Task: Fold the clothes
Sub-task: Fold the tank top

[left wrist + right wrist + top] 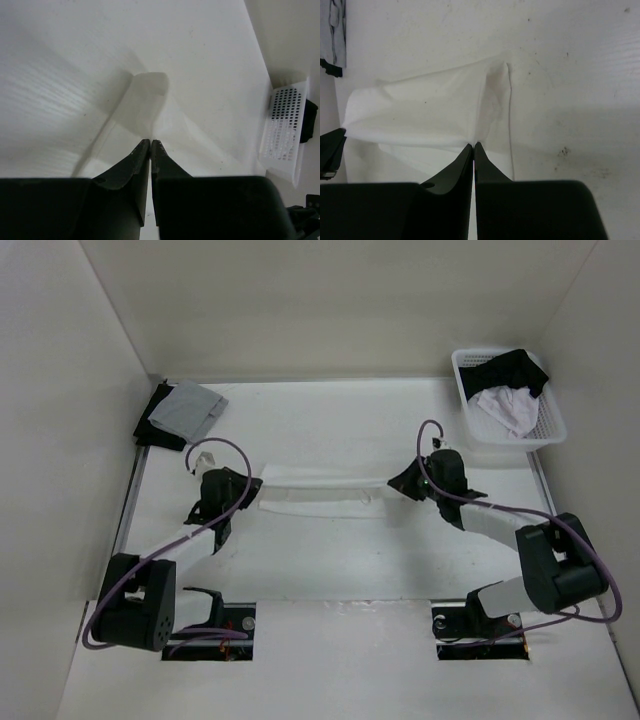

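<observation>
The left hand [151, 143] is pinched shut on the left end of the top [320, 502], the right hand [474, 146] on its right end. The top runs stretched between them across the middle of the worktop [330, 560]. A basket [555, 418] sits at the far right corner.

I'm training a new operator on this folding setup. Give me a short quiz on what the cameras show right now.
1. True or false: the left tool and right tool are each shut on the white garment.
2. The basket sits at the: A) far right; B) far left; C) near centre.
3. Fill in: the grey cloth lies in the far ___ corner.
Key: 1 true; 2 A; 3 left.
</observation>
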You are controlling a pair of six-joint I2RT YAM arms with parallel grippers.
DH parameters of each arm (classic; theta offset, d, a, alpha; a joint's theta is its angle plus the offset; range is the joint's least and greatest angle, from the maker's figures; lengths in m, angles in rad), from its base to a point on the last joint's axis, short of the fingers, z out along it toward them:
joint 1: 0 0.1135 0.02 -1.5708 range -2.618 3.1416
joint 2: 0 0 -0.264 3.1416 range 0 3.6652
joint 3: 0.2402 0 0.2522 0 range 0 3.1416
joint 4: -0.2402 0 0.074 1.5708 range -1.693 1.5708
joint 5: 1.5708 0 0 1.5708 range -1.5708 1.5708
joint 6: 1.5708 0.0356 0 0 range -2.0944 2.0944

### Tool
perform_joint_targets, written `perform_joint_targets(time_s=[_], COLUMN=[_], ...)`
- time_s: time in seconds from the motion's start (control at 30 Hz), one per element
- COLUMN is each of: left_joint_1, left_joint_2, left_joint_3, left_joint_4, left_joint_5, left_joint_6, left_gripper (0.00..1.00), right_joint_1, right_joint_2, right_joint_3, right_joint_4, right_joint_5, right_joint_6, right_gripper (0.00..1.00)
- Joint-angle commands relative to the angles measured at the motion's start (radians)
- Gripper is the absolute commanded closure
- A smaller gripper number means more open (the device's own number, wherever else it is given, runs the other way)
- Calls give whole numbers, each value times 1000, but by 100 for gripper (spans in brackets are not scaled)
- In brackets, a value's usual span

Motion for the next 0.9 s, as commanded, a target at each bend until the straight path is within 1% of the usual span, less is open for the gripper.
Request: perform_joint_targets(time_s=[0.0, 0.2, 0.4, 0.47, 0.5, 0.57, 0.63, 0.7, 0.77, 0.8, 0.83, 0.87], left_joint_1=[12, 11, 31, 37, 40, 49, 64, 71, 58, 43, -9, -44], left_joint_2=[-64, -113, -41, -23, -20, -35, -85, -163, -234, -265, -293, -288], left_joint_3=[-77, -166, -199, -203, -205, -205, -212, -213, -193, -174, -133, -105], left_joint_4=[85, 100, 146, 157, 159, 153, 140, 98, 32, -2, -51, -74], left_joint_5=[16, 25, 32, 42, 44, 51, 67, 68, 50, 29, -32, -68], left_joint_6=[20, 20, 17, 12, 11, 11, 12, 17, 29, 41, 60, 66], left_gripper=[96, 96, 94, 93, 90, 81, 74, 73, 73, 73, 74, 75], right_joint_1=[32, 80, 152, 181, 192, 197, 197, 198, 206, 212, 218, 220], right_joint_2=[-83, -166, -137, -143, -151, -183, -227, -284, -330, -340, -332, -311], right_joint_3=[-52, -168, -234, -239, -241, -244, -241, -222, -196, -184, -153, -132], right_joint_4=[83, 66, 63, 48, 37, -4, -38, -83, -109, -106, -98, -87], right_joint_5=[10, 56, 90, 99, 113, 148, 168, 179, 191, 196, 190, 179], right_joint_6=[6, 0, 36, 52, 56, 58, 49, 27, 14, 7, -11, -22], right_gripper=[94, 93, 91, 88, 84, 74, 67, 64, 63, 64, 72, 77])
